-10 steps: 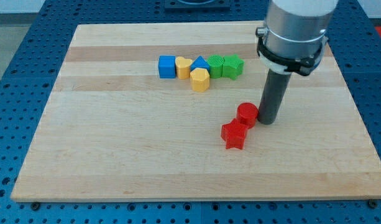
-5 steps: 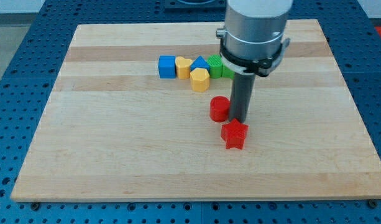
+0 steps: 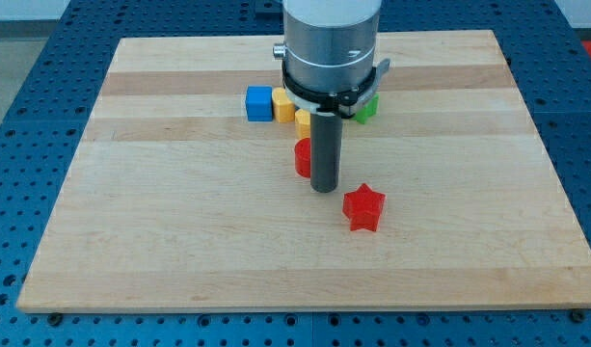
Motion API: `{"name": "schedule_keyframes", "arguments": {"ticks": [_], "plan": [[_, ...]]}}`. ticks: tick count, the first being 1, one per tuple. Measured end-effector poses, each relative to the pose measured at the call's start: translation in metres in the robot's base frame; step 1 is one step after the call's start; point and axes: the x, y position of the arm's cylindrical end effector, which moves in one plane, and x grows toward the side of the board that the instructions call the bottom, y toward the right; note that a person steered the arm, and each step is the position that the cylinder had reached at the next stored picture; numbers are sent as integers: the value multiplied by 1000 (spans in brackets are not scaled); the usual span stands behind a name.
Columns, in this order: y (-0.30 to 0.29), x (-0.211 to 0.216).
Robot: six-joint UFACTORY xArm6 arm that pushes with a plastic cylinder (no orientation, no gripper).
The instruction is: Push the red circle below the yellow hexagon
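The red circle (image 3: 302, 158) lies just below the block row, mostly hidden behind my rod. My tip (image 3: 323, 188) rests against its right side. The yellow hexagon (image 3: 303, 120) shows only as a sliver above the red circle, hidden by the arm. A red star (image 3: 363, 207) lies to the lower right of my tip, apart from it.
A blue cube (image 3: 259, 103) and a yellow block (image 3: 283, 107) lie at the left of the row near the view's top. A green block (image 3: 366, 108) peeks out to the right of the arm. Other row blocks are hidden behind the arm.
My tip has moved left and pushed the red circle left and slightly up, away from the red star, to just below the yellow hexagon. The red star stayed put.
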Motion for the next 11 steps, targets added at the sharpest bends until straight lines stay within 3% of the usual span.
{"name": "schedule_keyframes", "arguments": {"ticks": [11], "plan": [[-21,-21]]}}
